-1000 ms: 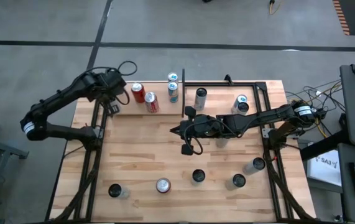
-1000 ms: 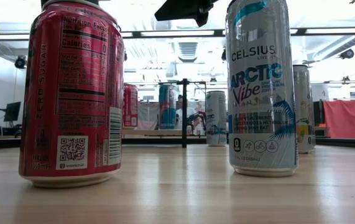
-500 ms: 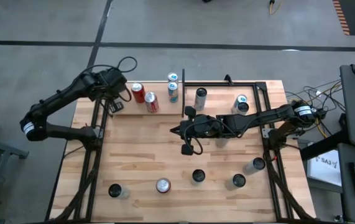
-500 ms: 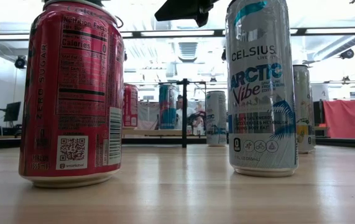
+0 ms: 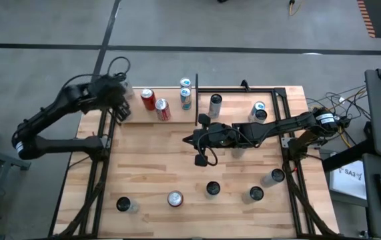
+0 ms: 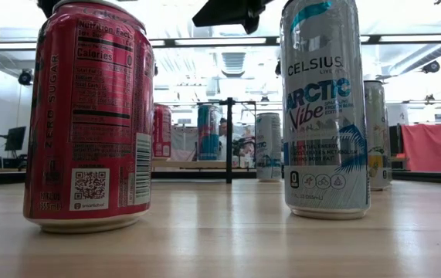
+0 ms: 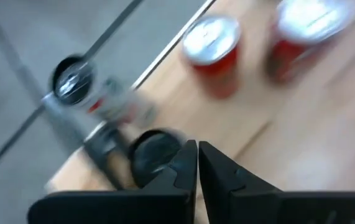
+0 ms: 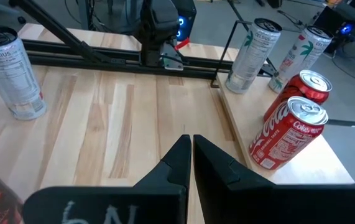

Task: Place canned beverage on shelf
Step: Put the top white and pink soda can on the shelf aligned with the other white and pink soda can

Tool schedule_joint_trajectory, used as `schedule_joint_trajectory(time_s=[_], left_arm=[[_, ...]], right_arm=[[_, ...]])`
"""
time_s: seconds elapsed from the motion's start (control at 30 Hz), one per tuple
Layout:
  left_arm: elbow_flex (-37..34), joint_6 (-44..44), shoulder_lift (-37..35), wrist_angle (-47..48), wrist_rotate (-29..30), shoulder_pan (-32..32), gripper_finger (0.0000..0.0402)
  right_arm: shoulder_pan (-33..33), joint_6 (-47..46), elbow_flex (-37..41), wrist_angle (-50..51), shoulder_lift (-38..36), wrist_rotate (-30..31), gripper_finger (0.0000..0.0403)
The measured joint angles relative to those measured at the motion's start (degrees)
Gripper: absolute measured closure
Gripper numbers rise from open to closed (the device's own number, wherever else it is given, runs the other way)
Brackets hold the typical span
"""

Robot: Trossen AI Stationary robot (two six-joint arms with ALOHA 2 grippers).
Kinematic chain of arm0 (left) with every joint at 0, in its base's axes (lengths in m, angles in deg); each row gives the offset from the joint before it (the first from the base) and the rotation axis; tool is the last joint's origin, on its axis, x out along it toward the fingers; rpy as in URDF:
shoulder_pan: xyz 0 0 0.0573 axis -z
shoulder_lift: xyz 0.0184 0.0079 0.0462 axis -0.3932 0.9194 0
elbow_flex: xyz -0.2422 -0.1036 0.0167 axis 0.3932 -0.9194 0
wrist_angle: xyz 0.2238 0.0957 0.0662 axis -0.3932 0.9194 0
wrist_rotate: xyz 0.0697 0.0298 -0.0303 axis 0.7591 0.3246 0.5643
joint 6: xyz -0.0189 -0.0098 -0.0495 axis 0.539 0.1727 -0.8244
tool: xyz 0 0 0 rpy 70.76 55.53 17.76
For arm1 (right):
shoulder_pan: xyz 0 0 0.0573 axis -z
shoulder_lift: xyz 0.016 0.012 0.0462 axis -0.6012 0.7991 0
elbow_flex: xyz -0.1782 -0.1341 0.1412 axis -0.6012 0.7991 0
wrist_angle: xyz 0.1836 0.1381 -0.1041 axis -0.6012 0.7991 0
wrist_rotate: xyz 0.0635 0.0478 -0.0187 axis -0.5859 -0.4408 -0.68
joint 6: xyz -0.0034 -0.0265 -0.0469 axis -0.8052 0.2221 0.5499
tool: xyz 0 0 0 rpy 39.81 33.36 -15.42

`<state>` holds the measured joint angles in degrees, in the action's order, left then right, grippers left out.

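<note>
While both arms hang empty, let's take stock: the shelf [image 5: 137, 117] sits at the far left corner of the surface [image 5: 157, 160] and already carries six upright cans, two red cans [image 5: 162, 109], two pale ones at its left end and two pale ones [image 5: 186, 98] against its black corner rod. The left pincer [image 7: 198, 163] hovers at the shelf's outer edge, fingers pressed together, gripping nothing, with the red pair just ahead of it. The right pincer [image 8: 191, 148] is out over the middle of the surface, likewise closed tight and holding nothing, its nose pointing across towards the shelf. Now for the relation that matters: the cans not yet shelved mostly lie on the right arm's side. A tall pale can [image 5: 215, 103] stands inside the black frame [image 5: 270, 90], just beyond the right pincer and close to the shelf's rod; another pair [image 5: 258, 111] stands deeper in that frame, and a row of cans [image 5: 213, 189] waits along the near edge. Every one stands upright, long axis vertical, so a sideways grip round the body looks right. My call: the right arm is far nearer most of them, and it must open those fingers first, while the left is well apart from most of the loose stock
</note>
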<state>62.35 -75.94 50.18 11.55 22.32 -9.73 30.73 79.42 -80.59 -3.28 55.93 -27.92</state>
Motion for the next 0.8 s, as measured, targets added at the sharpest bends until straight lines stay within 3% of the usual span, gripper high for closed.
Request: schedule_joint_trajectory(time_s=[0.3,0.53,0.8], left_arm=[[-15.3,-6.4,-17.7,-21.1,-13.0,10.8,0.0401],[-29.7,-9.1,-27.2,-38.6,-24.5,20.1,0.0402],[-39.8,-10.2,-32.4,-50.1,-25.8,29.9,0.0402]], right_arm=[[0.0,0.3,0.3,-0.3,0.0,0.0,0.0394],[0.2,1.6,0.3,-0.4,0.0,0.0,0.0394],[3.6,5.1,0.3,-1.4,0.0,0.0,0.0394]])
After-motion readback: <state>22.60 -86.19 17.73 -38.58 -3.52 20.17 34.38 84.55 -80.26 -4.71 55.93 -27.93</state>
